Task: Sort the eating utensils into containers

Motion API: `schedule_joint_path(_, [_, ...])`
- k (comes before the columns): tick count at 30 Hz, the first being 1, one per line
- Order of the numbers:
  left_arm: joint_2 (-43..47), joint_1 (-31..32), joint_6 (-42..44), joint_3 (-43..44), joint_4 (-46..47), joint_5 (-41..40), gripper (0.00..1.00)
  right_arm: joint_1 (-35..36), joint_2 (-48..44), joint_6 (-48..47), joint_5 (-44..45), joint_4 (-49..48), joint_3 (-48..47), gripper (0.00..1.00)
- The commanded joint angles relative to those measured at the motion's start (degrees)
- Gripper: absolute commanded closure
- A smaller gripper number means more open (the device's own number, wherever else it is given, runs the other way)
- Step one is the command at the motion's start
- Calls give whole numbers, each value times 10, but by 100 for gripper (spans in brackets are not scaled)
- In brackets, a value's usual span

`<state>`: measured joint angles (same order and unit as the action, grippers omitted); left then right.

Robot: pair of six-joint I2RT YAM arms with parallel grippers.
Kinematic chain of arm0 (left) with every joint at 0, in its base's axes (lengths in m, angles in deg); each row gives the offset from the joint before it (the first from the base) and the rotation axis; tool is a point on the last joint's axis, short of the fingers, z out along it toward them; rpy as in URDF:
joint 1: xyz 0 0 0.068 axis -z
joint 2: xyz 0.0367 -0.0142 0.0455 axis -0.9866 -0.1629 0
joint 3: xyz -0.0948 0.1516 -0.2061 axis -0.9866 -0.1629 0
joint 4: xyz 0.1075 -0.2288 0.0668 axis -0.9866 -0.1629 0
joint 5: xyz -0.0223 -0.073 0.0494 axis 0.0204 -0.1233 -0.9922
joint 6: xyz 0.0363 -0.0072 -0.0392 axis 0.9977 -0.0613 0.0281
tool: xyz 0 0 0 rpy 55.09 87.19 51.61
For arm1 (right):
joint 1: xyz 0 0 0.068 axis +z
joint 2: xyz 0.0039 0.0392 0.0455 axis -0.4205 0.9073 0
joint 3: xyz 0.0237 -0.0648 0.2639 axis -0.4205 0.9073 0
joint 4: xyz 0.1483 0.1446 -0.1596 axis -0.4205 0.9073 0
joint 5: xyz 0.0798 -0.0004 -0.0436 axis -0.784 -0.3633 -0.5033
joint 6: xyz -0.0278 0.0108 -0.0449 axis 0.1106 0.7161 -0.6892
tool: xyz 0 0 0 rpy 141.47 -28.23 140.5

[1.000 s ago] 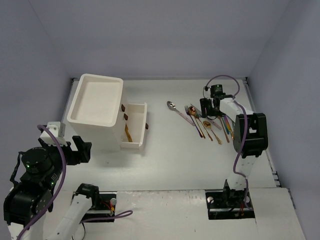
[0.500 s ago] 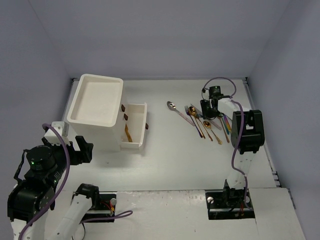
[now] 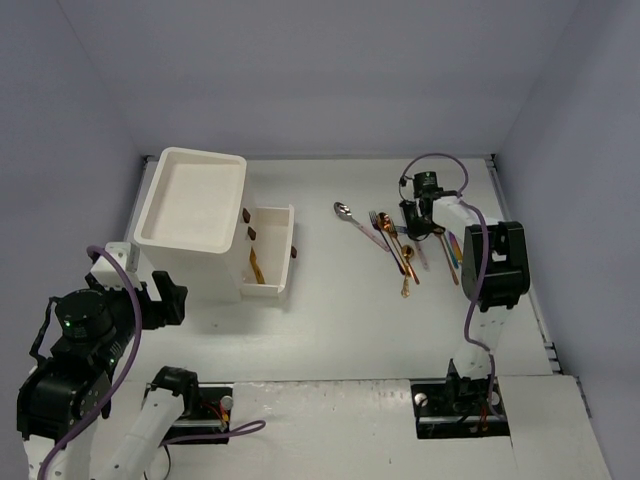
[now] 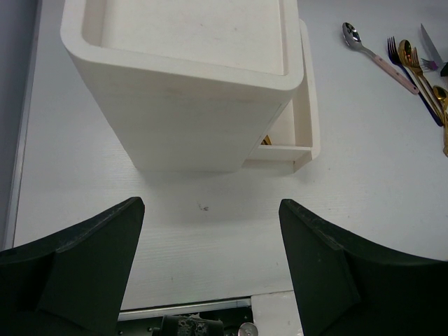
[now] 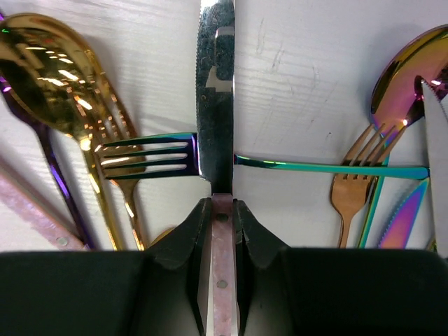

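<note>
The eating utensils [image 3: 400, 243] lie in a loose group on the right of the table: gold, silver and rainbow pieces. My right gripper [image 5: 222, 210] is shut on the pink handle of a silver knife [image 5: 215, 91], whose blade crosses a rainbow fork [image 5: 147, 155]. A gold spoon [image 5: 42, 56] lies to its left, a copper fork [image 5: 348, 196] and a rainbow spoon [image 5: 409, 77] to its right. The containers belong to the white drawer unit [image 3: 195, 215]; one drawer [image 3: 268, 250] is pulled out with a gold utensil [image 3: 257, 268] inside. My left gripper [image 4: 210, 266] hangs open and empty in front of the unit [image 4: 189, 91].
A pink-handled silver spoon [image 3: 352, 219] lies left of the group. Small brown handles [image 3: 247, 215] stick out of the unit's right face. Grey walls close in the table at the back and both sides. A rainbow knife [image 5: 402, 217] lies close by my right fingers.
My right gripper has closed on the knife's pink handle, and some of the gold utensils beside it have shifted a little toward the front. The left arm has settled slightly.
</note>
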<state>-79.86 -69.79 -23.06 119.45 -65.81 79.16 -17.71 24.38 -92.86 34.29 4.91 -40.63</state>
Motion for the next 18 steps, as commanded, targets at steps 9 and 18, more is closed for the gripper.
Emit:
schedule_joint_path(9, [-23,2,-3,31,28,-15,25,105,-205,158,61,-3,-46,100])
schedule_joint_path(18, [-15,2,-4,49,25,-36,25,290,-205,459,116,-97,-17,100])
